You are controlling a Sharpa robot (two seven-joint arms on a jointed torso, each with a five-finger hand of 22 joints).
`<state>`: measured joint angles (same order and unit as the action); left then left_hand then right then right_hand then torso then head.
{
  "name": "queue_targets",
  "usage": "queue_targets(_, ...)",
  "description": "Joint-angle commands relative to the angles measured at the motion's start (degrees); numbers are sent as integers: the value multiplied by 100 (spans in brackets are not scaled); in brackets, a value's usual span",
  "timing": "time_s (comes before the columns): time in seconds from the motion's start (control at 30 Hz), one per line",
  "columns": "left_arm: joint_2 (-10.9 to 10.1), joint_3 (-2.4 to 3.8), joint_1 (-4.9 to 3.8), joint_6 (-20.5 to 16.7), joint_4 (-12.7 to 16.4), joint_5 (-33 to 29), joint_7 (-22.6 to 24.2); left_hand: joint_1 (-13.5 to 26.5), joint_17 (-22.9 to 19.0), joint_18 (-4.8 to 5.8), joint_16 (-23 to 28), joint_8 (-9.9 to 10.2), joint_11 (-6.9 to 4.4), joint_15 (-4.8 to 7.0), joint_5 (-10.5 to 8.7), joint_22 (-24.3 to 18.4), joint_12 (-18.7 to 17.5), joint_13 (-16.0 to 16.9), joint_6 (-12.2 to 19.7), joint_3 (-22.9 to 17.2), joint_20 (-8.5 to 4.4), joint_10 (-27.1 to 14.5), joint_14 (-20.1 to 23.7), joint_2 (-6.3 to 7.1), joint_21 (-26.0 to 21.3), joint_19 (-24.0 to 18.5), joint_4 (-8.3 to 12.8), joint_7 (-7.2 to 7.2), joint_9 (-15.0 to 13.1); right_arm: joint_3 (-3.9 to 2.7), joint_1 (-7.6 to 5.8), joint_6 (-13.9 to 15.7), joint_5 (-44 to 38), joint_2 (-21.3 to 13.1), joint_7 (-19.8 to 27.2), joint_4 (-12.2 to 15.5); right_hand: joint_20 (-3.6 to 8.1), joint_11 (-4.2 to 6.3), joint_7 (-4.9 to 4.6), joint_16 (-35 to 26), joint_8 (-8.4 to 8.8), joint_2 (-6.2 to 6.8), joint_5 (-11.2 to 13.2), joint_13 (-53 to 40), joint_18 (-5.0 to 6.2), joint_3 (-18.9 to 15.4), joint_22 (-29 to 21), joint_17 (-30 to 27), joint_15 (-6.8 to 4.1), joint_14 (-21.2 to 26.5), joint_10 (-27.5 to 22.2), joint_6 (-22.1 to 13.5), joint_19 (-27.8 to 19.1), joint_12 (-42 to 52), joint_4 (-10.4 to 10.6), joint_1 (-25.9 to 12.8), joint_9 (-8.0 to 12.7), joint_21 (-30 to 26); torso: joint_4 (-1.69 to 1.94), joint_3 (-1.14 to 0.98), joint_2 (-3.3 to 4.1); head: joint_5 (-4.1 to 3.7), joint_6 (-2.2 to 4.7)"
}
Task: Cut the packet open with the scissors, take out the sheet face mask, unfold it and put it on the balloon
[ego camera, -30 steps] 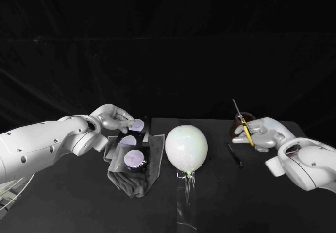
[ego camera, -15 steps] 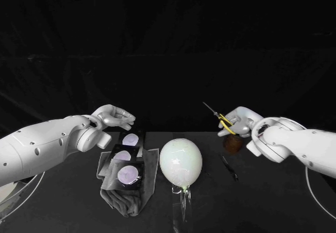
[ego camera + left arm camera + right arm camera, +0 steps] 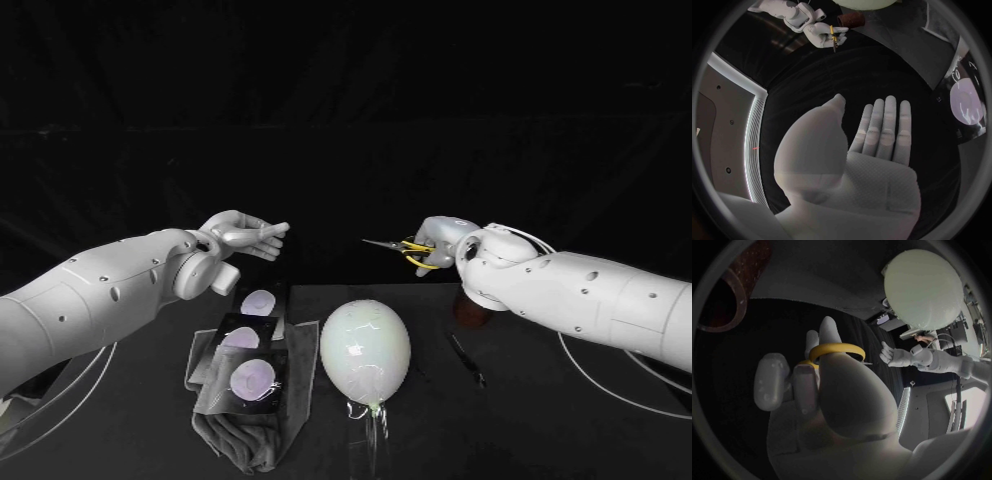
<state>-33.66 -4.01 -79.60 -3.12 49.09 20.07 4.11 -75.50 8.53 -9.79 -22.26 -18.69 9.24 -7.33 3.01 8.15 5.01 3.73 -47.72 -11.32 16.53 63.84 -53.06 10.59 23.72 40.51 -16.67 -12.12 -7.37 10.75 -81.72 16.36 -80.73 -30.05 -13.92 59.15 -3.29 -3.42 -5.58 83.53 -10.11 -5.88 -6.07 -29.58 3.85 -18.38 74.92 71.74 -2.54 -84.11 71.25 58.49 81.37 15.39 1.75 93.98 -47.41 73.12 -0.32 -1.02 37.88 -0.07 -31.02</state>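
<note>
Both arms up off the surface (image 3: 483, 430), with a gap between the hands, out beyond the far end of the balloon (image 3: 364, 348). Left hand (image 3: 245, 236) is empty: fingers straight and apart, nothing in it. Right hand (image 3: 447, 240) grips the scissors (image 3: 408, 253), with a yellow loop ringed round one finger in the right wrist view. The blades run roughly level and point toward the left hand (too thin to tell whether they are parted). Packets (image 3: 248, 350) lie flat, overlapping in a row on a grey cloth (image 3: 231, 432), just beside the balloon on the robot's left. Cannot tell which one is meant for cutting. The row's long axis runs away from the robot, roughly parallel with the balloon's own. Key relation: the packets sit below the left hand and a little toward the robot from it, and the right hand is across the balloon from them. Left hand is plainly the nearer. Judgement: no packet cut yet, task at its start. The likely next step is for the right hand to bring the scissors across to the left hand, above the packets. Risk: flat, slick, overlapping packets, so lifting one alone could drag its neighbours.
</note>
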Motion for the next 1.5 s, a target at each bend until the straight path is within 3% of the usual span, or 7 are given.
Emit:
queue_targets(0.03,164,14,-93,369,-239,96,241,-59,-56,185,241,67,82,-98,-24,-179,-107,-1,71,277,15,-183,230,-127,-329,-335,-4,-69,-15,-12,-25,-285,-1267,191,-370,-241,-4,242,-11,17,20,-1086,32,9,-33,34,1010,18,-30,-239,437,43,66,-32,8,913,8,67,-23,27,135,2,91)
queue_targets(0.2,428,20,-227,383,-575,146,341,-157,-74,236,381,95,147,-161,-30,-263,-150,-17,101,589,14,-478,301,-219,-448,-335,-9,-135,-33,-26,-70,-261,-1578,495,-573,-539,-4,242,-11,22,26,-1083,52,18,-46,42,1029,31,-31,-242,447,49,95,-43,8,905,10,125,-44,42,244,5,173)
queue_targets(0.33,586,21,-312,430,-708,258,416,-256,-56,157,446,142,158,-169,-26,-291,-93,4,177,985,9,-592,278,-343,-439,-109,-13,-137,-49,-32,-104,-244,-1781,673,-645,-648,-4,243,-10,25,29,-1083,58,22,-48,45,1032,40,-31,-244,449,50,100,-48,8,904,10,133,-46,38,316,16,210)
queue_targets(0.67,934,25,-460,591,-759,1336,494,-424,-96,332,725,188,216,-248,-24,-431,-72,1,228,1412,18,-641,507,-375,-719,-305,-18,-209,-82,-36,-132,-61,-2723,1040,-681,-654,-4,239,-13,34,49,-1079,101,56,-55,65,1045,65,-23,-251,459,57,117,-92,15,876,14,163,-23,45,444,28,294)
queue_targets(1.0,1250,25,-522,600,-804,1881,460,-719,-172,533,1016,225,248,-342,-25,-462,-72,0,246,1397,22,-703,834,-428,-996,-654,-7,-206,-97,-37,-131,-40,-3034,1292,-690,-589,-4,239,-12,36,50,-1078,106,60,-61,68,1054,70,-22,-252,462,59,131,-97,15,873,14,192,-10,48,505,87,328)
queue_targets(1.33,1432,24,-540,900,-846,2189,-2,-747,-175,566,1061,278,290,-361,-26,-436,-108,-6,316,1418,16,-793,842,-402,-981,-529,-17,-273,-81,-36,-124,-22,-3255,1315,-778,-460,-5,239,-11,49,53,-1075,114,67,-69,70,1065,105,-20,-260,466,64,148,-107,15,868,14,225,-8,49,493,102,305)
queue_targets(1.5,1502,23,-540,1030,-880,2233,-110,-759,-134,519,999,256,275,-328,-27,-408,-62,9,249,1408,6,-736,681,-520,-927,-361,-9,-269,-95,-36,-123,45,-3277,1298,-810,-383,-5,241,-10,57,54,-1074,117,71,-76,73,1075,128,-21,-265,473,68,165,-110,13,867,14,257,-17,51,486,95,296)
